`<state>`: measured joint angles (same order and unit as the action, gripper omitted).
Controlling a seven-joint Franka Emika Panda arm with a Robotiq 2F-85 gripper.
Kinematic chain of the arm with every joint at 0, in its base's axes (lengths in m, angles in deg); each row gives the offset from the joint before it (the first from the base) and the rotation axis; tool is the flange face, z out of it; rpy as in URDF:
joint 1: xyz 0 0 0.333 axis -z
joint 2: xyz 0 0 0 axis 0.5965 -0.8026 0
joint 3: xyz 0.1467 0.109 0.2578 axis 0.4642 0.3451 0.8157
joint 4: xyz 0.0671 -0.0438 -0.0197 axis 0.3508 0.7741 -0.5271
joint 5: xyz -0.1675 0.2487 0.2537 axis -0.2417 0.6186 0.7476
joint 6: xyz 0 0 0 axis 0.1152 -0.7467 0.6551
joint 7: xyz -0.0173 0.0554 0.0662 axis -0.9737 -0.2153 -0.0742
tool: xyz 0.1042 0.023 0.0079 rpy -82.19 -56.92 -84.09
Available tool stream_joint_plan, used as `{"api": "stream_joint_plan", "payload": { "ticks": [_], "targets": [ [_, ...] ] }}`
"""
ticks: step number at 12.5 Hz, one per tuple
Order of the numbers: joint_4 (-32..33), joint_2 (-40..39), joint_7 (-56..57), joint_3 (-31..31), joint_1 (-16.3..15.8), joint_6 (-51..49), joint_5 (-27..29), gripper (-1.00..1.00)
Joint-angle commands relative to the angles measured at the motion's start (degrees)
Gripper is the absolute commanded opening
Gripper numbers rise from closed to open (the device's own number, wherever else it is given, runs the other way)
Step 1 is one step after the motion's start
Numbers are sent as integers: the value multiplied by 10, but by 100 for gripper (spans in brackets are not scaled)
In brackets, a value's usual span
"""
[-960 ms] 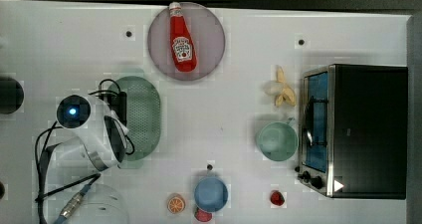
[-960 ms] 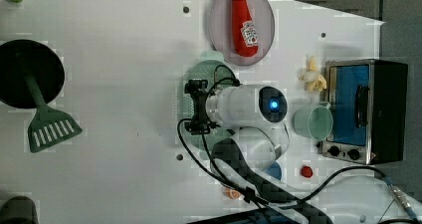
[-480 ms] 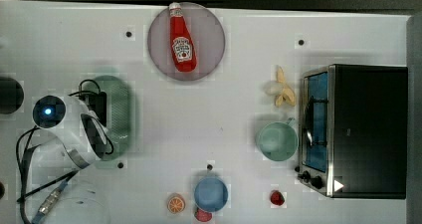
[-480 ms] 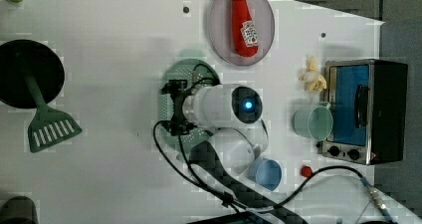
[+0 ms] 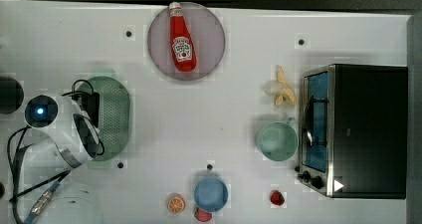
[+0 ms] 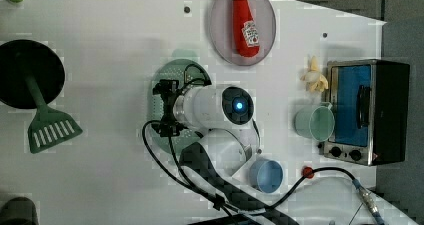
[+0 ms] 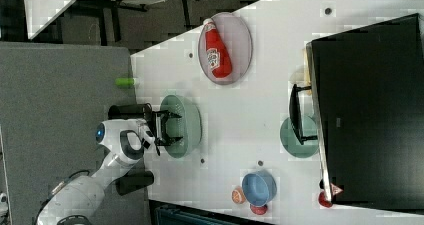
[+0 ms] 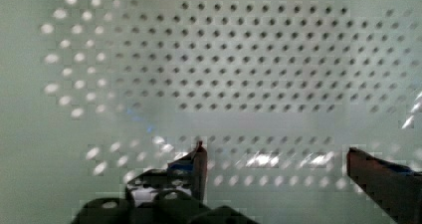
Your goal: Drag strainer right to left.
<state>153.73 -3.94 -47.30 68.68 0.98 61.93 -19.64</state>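
The strainer [image 5: 117, 115] is a pale mint-green oval with a finely perforated basin, lying near the top view's left side of the white table. My gripper [image 5: 92, 108] reaches down into its basin from the top view's left. In the right view the gripper [image 7: 170, 128] stands open over the strainer [image 7: 191, 121], its two black fingers wide apart. The wrist view looks straight into the perforated basin [image 8: 249, 59]. One fingertip [image 8: 200, 157] and the other far from it frame the gripper [image 8: 278, 169], with nothing held between them. In the left view the arm covers much of the strainer [image 6: 187, 69].
A ketchup bottle [image 5: 181, 40] lies on a grey plate [image 5: 211, 27]. A banana [image 5: 281, 89], a mint cup [image 5: 276, 141] and a toaster oven [image 5: 361, 130] are at the top view's right. A blue bowl [image 5: 211, 194] sits near the front edge. A black pan [image 6: 27, 70] and a green spatula [image 6: 50, 131] lie at the left view's left.
The arm and the strainer have slid together toward the top view's left. The gripper stays open inside the basin.
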Motion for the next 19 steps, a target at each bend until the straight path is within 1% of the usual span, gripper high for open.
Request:
{"api": "stream_joint_plan", "payload": {
  "ticks": [1, 7, 8, 10, 14, 16, 19],
  "targets": [
    [-16, -3, -33, 6, -23, -8, 16, 100],
    [-44, -20, -38, 4, -34, -6, 26, 100],
    [-44, -15, -34, 1, -34, -6, 23, 100],
    [-43, 9, 9, -10, -34, -40, 23, 100],
    [-40, 116, 152, -69, -32, -175, 21, 100],
    [-40, 184, 235, -121, -30, -240, 19, 100],
    [-42, 293, 419, -215, -21, -349, -6, 100]
  ]
}}
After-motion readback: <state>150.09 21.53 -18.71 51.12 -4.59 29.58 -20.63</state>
